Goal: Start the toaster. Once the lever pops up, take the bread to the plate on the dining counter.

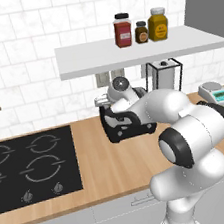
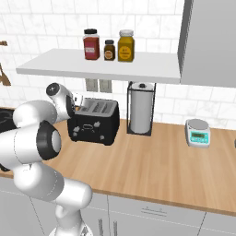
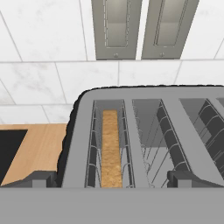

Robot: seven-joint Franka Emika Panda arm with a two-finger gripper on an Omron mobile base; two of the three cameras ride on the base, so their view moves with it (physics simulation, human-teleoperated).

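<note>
The black toaster [image 1: 122, 131] [image 2: 92, 126] stands on the wood wall counter under the shelf. In the hand view I look down at a slant on its grey top [image 3: 78, 144]. One bread slice [image 3: 110, 148] sits edge-up, sunk in the left slot, and the other slots hold nothing. My gripper [image 3: 111, 180] [image 2: 79, 99] [image 1: 102, 101] hovers just above the toaster's left end. It is open, with one dark fingertip [image 3: 39, 179] left of the bread slot and the other to its right. The plate and the dining counter are out of view.
A black hob [image 1: 30, 166] lies left of the toaster. A wire-framed paper towel holder [image 2: 140, 110] stands right of it, and a small scale [image 2: 198, 132] farther right. The white shelf [image 2: 101, 69] with three jars [image 2: 109, 46] hangs low overhead. Wall outlets [image 3: 116, 26] sit behind the toaster.
</note>
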